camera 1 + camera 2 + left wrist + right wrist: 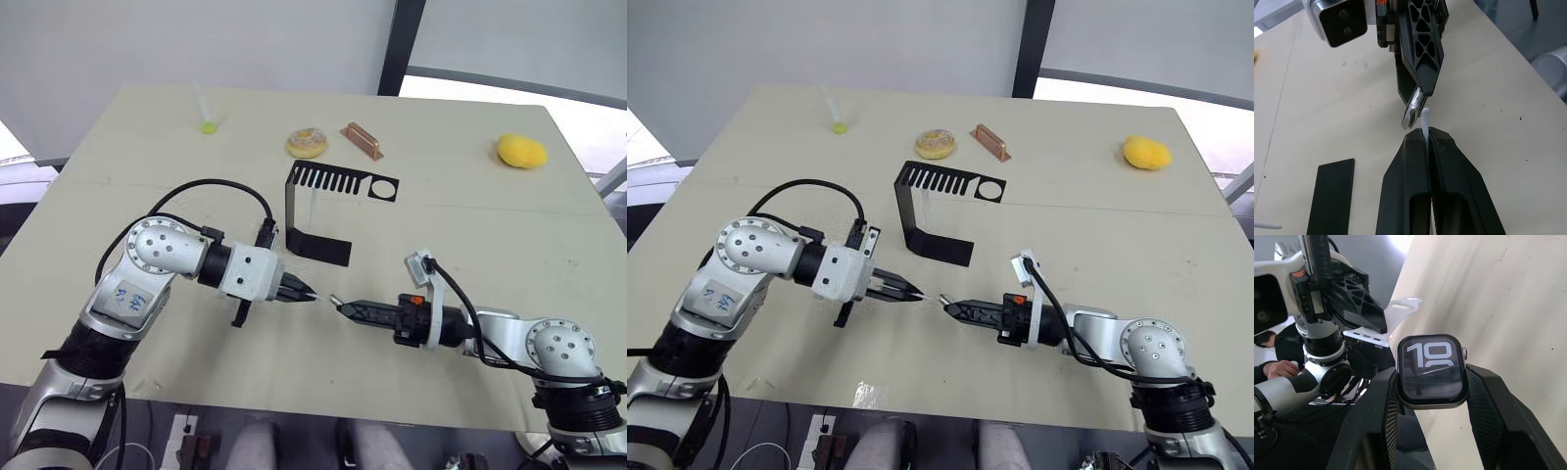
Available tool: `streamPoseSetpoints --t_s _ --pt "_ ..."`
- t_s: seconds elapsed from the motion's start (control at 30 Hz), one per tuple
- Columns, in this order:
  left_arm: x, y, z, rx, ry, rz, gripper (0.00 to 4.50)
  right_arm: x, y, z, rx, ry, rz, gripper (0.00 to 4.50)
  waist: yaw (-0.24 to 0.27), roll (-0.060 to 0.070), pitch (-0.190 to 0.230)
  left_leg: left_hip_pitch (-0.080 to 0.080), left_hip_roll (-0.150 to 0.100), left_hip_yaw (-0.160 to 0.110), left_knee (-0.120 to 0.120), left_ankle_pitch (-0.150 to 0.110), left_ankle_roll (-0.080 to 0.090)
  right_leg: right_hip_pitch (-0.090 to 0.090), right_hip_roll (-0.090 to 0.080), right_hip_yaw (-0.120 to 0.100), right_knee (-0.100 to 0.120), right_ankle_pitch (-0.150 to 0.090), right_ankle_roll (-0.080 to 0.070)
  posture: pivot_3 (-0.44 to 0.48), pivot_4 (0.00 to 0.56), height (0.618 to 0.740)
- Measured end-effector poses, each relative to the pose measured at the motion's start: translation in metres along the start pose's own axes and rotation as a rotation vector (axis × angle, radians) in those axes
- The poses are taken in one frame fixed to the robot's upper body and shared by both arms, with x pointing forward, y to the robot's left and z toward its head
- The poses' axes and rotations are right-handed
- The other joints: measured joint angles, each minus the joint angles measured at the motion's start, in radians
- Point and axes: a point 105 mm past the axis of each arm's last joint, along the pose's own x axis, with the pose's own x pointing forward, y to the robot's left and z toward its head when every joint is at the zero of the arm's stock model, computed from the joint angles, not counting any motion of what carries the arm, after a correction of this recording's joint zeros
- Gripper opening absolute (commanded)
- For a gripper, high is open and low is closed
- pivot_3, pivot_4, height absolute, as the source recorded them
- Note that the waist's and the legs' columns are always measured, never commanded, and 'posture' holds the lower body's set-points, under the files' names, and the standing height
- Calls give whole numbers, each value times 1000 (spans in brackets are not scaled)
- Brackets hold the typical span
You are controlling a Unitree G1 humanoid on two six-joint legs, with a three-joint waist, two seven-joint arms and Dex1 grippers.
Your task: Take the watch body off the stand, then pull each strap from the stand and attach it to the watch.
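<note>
Grippers meet tip to tip over the near middle of the beige table (pixel 470 211). Left gripper (pixel 308 294), reaching in from 9 o'clock, has its two black fingers (pixel 1415 196) pressed together on a white strap (pixel 1382 325); in the right wrist view the strap's slotted end sticks out beside the fingers. Right gripper (pixel 341 307), reaching in from 3 o'clock, clamps the watch body (pixel 1432 371) between its fingers (pixel 1491 411), the screen with light digits facing that wrist camera. Strap tip and watch edge are very close together; contact cannot be judged. Stand (pixel 318 211) sits at 12 o'clock from the grippers, near but apart from them, its slotted top plate with round hole above the flat base. Farther toward 12 o'clock lie a round pastry (pixel 308 143) and a copper-coloured bar (pixel 361 140), side by side. Yellow object (pixel 521 151) rests at 2 o'clock, and a small yellow-green object (pixel 208 125) at 11 o'clock.
</note>
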Motion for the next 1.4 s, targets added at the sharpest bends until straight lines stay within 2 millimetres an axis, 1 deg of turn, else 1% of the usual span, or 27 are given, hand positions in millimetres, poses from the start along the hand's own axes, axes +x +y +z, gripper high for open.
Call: streamPoseSetpoints --t_s 0.07,0.2,1.4 --pt "3 1 1 8 -6 -3 0 0 0 0 -1 1 -3 1492 -1 0 0 0 0 0 0 0 0 0 0 0 0 0 0 0 150 740" --pt "3 1 -4 -7 6 -4 0 0 0 -2 1 14 -5 1492 -1 0 0 0 0 0 0 0 0 0 0 0 0 0 0 0 150 740" --pt "8 -1 -9 8 36 -7 0 1 -5 -4 -3 15 -31 1492 -1 0 0 0 0 0 -1 0 0 0 0 0 -1 0 0 0 150 740"
